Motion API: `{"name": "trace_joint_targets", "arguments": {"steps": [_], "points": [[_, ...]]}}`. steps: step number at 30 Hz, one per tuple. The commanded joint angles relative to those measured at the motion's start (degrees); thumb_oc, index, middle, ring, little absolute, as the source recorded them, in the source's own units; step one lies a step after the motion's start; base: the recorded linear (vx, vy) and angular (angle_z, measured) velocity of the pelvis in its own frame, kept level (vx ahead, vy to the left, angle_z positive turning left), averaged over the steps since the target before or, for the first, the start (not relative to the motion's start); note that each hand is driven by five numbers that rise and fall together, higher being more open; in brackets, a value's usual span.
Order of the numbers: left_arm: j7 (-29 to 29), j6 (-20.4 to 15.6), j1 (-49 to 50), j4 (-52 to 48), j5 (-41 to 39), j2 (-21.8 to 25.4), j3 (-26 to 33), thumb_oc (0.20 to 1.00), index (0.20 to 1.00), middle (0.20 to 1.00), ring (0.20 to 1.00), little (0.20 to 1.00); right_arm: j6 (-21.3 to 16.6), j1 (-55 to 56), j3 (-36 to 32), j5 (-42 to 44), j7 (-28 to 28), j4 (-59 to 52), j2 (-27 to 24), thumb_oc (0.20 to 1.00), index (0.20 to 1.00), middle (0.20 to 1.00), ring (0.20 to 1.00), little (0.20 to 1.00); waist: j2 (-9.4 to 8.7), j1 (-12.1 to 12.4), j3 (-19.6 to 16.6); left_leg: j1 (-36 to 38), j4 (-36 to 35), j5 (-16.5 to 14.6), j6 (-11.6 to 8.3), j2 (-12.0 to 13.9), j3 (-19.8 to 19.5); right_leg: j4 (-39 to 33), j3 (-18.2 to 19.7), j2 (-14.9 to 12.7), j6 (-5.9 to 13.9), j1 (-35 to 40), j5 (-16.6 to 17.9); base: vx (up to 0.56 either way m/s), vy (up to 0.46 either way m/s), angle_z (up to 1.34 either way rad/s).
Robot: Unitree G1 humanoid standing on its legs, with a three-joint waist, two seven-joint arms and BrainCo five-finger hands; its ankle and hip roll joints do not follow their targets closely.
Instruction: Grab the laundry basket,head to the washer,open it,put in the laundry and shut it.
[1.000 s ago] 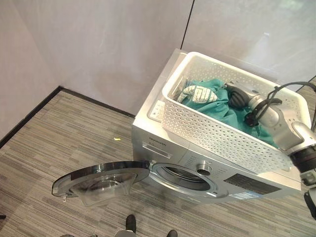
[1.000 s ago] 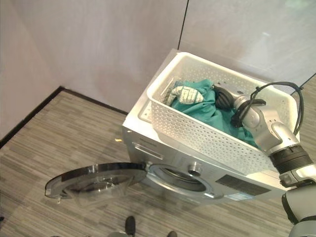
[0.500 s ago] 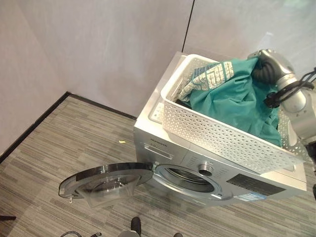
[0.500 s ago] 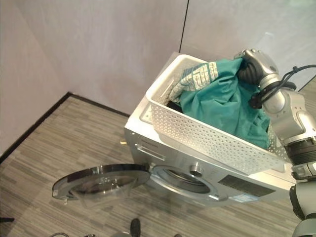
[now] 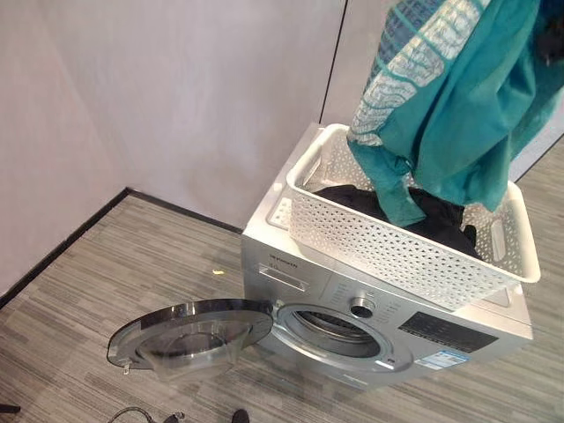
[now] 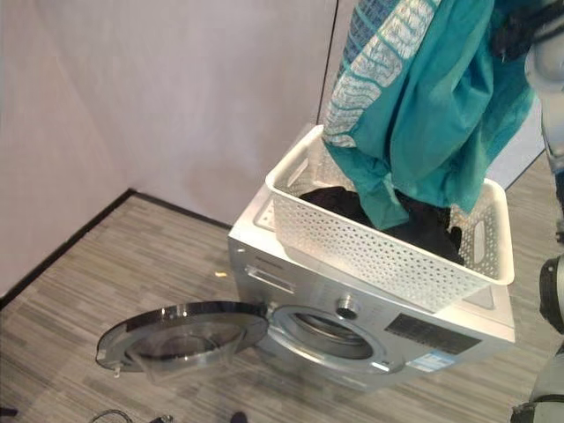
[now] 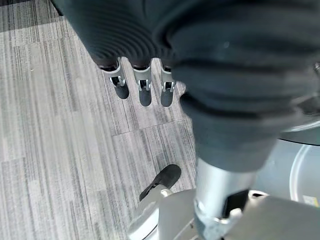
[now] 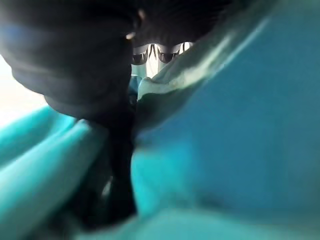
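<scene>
A white perforated laundry basket (image 5: 397, 256) stands on top of the silver washer (image 5: 282, 264). My right hand (image 6: 518, 26) is raised high above the basket, shut on a teal garment (image 5: 458, 106) with a pale patterned patch. The garment hangs down, its lowest tip still inside the basket. In the right wrist view the teal cloth (image 8: 240, 125) bunches against the fingers (image 8: 165, 54). Black laundry (image 5: 352, 196) lies in the basket. The round glass door (image 5: 189, 330) is swung open at the lower left, showing the drum opening (image 5: 339, 324). My left hand (image 7: 142, 90) hangs open over the floor.
The washer backs onto a pale wall with a dark vertical seam (image 5: 333, 62). A black baseboard (image 5: 62, 238) runs along the corner at the left. Grey striped flooring (image 5: 106, 282) spreads left of the washer, with a small yellow scrap (image 5: 218, 271) on it.
My right hand has risen from inside the basket to high above it, pulling the teal garment up with it. Black laundry underneath has come into sight.
</scene>
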Motion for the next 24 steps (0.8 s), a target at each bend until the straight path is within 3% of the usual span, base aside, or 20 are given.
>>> {"name": "trace_joint_targets", "arguments": {"steps": [1,6,8,12,18,24], "points": [[0.7,-0.7,-0.8,2.7,1.1,-2.2,-3.4,1.000,1.000,1.000,1.000,1.000,-2.4,-6.9,-1.5,4.9,-6.6,5.5,-0.6,0.200,0.200,0.200,0.200,0.200,-1.89,1.7,-3.1,-0.9,-0.7,2.0,-4.92,5.7,0.5,-0.2,-0.4,-7.7,6.37,-1.0,7.9,0.00,0.000,0.00],[2.0,-0.4,-1.1,2.8,1.6,-2.2,-5.1,1.000,1.000,1.000,1.000,1.000,-3.8,-12.4,-3.1,8.4,-14.2,7.6,-2.5,0.200,0.200,0.200,0.200,0.200,-1.93,1.7,-3.9,-1.0,-0.7,2.0,-4.98,5.5,-0.2,-0.2,-1.1,-7.7,6.55,-0.7,7.9,0.00,0.001,0.01],[2.1,-0.3,-1.1,2.9,1.4,-2.1,-5.2,1.000,1.000,1.000,1.000,1.000,-3.7,-13.2,-2.4,8.5,-14.5,8.2,-2.7,0.200,0.200,0.200,0.200,0.200,-1.97,1.7,-4.0,-1.0,-0.7,2.0,-4.98,5.5,-0.2,-0.2,-1.2,-7.7,6.54,-0.6,7.9,0.00,0.002,0.02],[3.1,0.2,-0.9,4.2,1.3,-1.6,-4.7,1.000,1.000,1.000,1.000,1.000,-4.1,-18.0,-1.4,8.9,-19.7,8.7,-6.3,0.200,0.200,0.200,0.200,0.200,-1.67,0.4,-4.7,-0.5,-0.7,1.8,-5.12,5.6,0.4,-0.2,-0.4,-7.7,6.49,-0.7,7.7,0.01,0.003,0.00],[3.5,0.1,-1.3,4.4,0.8,-1.4,-4.8,1.000,1.000,1.000,1.000,1.000,-4.2,-22.1,1.1,9.1,-21.3,7.7,-9.4,0.200,0.200,0.200,0.200,0.200,-1.29,-1.1,-5.5,-0.1,-0.7,1.7,-5.17,5.6,1.1,-0.1,0.1,-7.7,6.57,-1.0,7.9,0.01,-0.002,-0.03],[3.7,0.1,-1.8,4.4,1.8,-1.9,-5.9,1.000,1.000,1.000,1.000,1.000,-6.0,-28.7,6.1,12.1,-23.9,8.1,-17.4,0.200,0.200,0.200,0.200,0.200,-0.44,-3.9,-6.2,1.0,-0.7,1.4,-5.49,6.0,2.3,-0.1,1.2,-7.5,6.74,-1.2,7.7,0.02,-0.016,-0.08]]}}
